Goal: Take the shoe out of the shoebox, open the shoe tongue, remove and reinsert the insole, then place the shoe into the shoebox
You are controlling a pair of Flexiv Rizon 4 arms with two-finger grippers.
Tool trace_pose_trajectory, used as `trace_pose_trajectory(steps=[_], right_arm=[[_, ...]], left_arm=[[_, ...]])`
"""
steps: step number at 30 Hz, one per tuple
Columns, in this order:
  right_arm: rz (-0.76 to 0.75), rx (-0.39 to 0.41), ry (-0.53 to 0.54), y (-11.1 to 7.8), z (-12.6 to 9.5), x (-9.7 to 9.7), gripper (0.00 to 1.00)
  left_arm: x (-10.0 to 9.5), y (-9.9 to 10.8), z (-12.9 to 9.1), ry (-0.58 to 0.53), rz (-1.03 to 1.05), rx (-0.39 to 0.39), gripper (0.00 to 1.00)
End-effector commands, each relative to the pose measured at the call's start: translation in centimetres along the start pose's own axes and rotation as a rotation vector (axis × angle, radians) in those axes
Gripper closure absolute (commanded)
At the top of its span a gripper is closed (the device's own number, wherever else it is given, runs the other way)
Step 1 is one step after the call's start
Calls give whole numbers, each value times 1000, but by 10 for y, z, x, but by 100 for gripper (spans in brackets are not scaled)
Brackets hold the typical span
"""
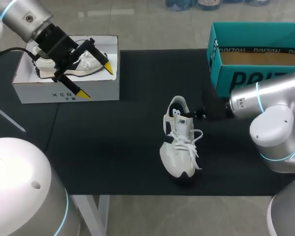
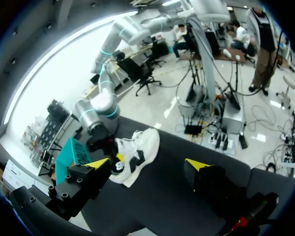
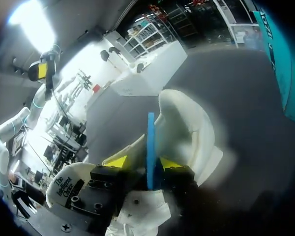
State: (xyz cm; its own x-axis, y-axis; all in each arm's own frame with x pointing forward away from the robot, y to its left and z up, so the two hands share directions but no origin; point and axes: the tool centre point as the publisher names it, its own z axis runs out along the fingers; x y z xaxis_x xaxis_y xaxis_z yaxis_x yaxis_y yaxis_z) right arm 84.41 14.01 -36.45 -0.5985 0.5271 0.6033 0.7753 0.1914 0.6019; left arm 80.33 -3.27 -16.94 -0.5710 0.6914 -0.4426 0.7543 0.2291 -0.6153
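White shoe (image 1: 179,142) stands upright mid-table on black mat (image 1: 113,147), toe toward the robot. Right gripper (image 3: 143,162) at its heel opening, clamped on blue insole (image 3: 150,147) held edge-on. Teal box (image 1: 250,78) behind the right arm. Left gripper (image 1: 96,79) fingers spread wide, holding nothing, over white box (image 1: 64,91) with second shoe (image 1: 88,63) inside.

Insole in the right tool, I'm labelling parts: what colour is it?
Blue; the insole shows best in the right wrist view.
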Motion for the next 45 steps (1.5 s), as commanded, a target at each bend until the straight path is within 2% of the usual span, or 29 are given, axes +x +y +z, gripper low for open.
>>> trace_pose_trajectory(steps=[1, 4, 8, 11, 16, 21, 26, 42, 43, 44, 45], right_arm=[[-13, -9, -30, 16, -11, 6, 0], [-24, -30, -58, 31, -19, 7, 0], [0, -37, -150, 47, -34, 10, 0], [63, 57, -304, 57, -42, 21, 0], [161, 264, -662, 64, -48, 40, 0], [188, 356, -873, 67, -45, 54, 0], [209, 476, -1153, 60, -39, 50, 0], [220, 489, -1139, 61, -42, 48, 0], [229, 498, -1150, 59, -41, 44, 79], [232, 508, -1140, 58, -41, 42, 100], [250, 511, -1106, 56, -40, 40, 100]], left_arm=[[1, 0, 0, 1, 0, -2, 0], [1, 0, 0, 1, 0, -2, 0], [1, 0, 0, 1, 0, -2, 0], [1, 0, 0, 1, 0, -2, 0], [1, 0, 0, 1, 0, -2, 0], [1, 0, 0, 1, 0, -2, 0], [1, 0, 0, 1, 0, -2, 0], [1, 0, 0, 1, 0, -2, 0], [1, 0, 0, 1, 0, -2, 0], [1, 0, 0, 1, 0, -2, 0], [1, 0, 0, 1, 0, -2, 0]])
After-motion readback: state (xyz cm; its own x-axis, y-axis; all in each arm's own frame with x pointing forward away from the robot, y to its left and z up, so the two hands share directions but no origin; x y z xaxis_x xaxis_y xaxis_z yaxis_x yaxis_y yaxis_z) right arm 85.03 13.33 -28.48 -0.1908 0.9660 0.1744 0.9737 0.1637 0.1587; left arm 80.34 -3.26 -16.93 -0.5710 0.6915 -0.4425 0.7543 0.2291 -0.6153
